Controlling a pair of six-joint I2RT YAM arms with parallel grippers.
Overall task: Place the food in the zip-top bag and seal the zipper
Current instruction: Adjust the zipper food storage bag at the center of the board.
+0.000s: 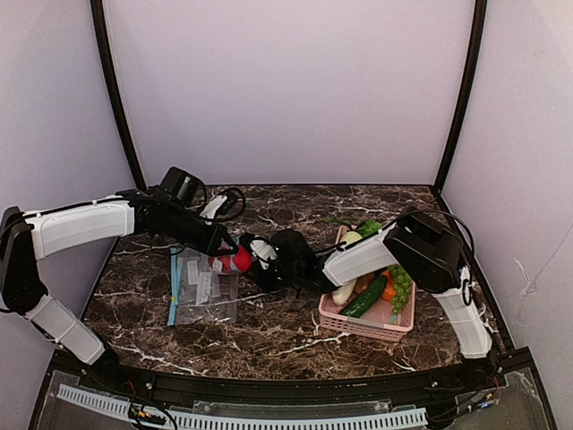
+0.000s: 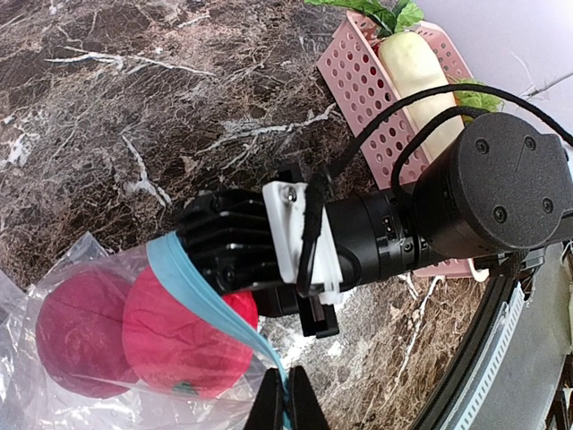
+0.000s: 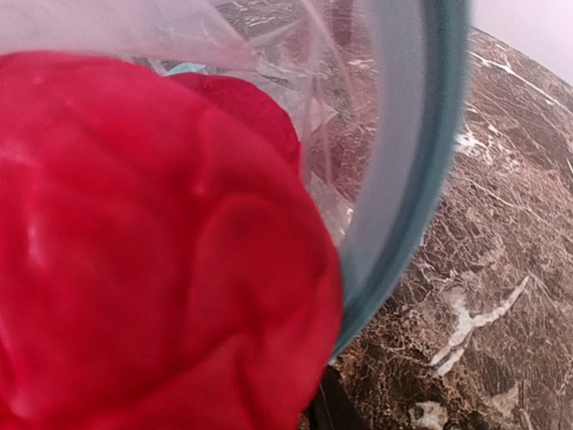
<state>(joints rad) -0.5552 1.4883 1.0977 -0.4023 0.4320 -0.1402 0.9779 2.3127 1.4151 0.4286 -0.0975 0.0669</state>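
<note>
My left gripper [image 2: 286, 405] is shut on the light blue zipper [image 2: 201, 291] at a corner of the clear zip-top bag [image 2: 54, 287] and holds its mouth up. One red-pink fruit [image 2: 76, 333] lies inside the bag. My right gripper [image 2: 228, 255] reaches into the mouth, shut on the second red-pink fruit [image 2: 183, 339]. This fruit fills the right wrist view [image 3: 152, 260], with the zipper [image 3: 421, 161] curving round it. In the top view both grippers meet at the fruit [image 1: 238, 260]. The dark green cucumber [image 1: 363, 301] lies in the pink basket [image 1: 358, 324].
The pink basket [image 2: 354, 81] at the right also holds a long white radish [image 2: 421, 76], an orange fruit [image 1: 388, 291] and leafy greens [image 1: 369, 227]. Other flat clear bags [image 1: 201, 288] lie on the marble table under the left arm.
</note>
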